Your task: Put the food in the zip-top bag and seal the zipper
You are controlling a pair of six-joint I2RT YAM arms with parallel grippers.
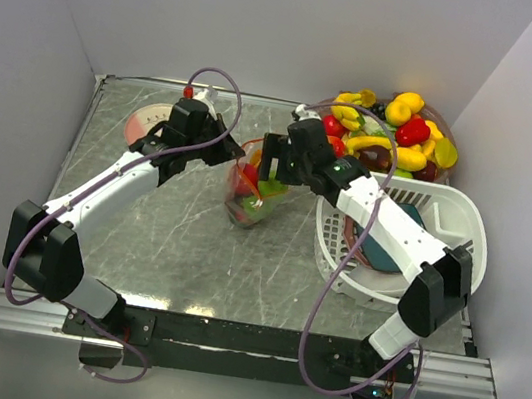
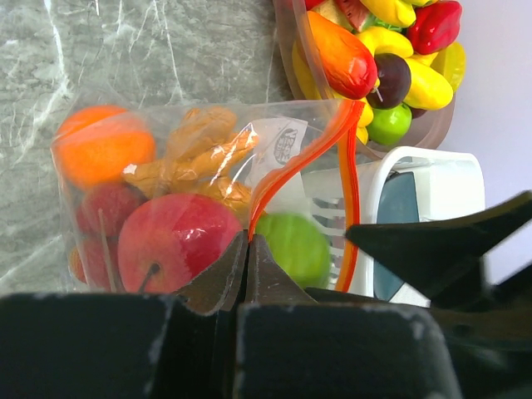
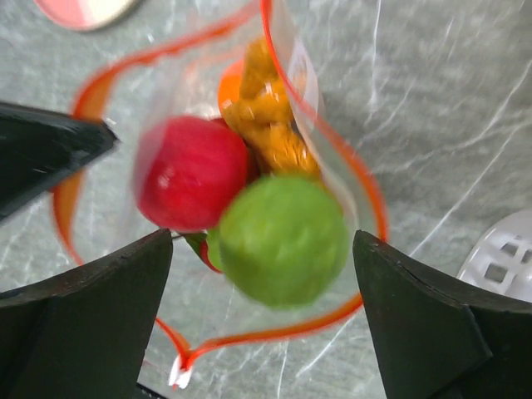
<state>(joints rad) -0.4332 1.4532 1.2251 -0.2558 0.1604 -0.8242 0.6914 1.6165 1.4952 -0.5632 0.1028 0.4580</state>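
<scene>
The clear zip-top bag (image 1: 249, 200) stands mid-table with its mouth open. It holds a red apple (image 2: 177, 241), an orange (image 2: 104, 145) and a knobbly yellow-brown piece (image 2: 199, 154). My left gripper (image 1: 236, 154) is shut on the bag's orange-red zipper strip (image 2: 291, 179) and holds the rim up. My right gripper (image 3: 263, 234) is open wide above the mouth. A blurred green fruit (image 3: 283, 239) sits between its fingers without touching them, over the red apple (image 3: 191, 173). The white slider (image 3: 177, 374) is at the strip's near end.
A clear bowl (image 1: 448, 122) heaped with toy fruits stands at the back right. A white slatted basket (image 1: 466, 216) holding a teal plate (image 1: 394, 252) sits under my right arm. A pink and white plate (image 1: 141, 124) lies at the back left.
</scene>
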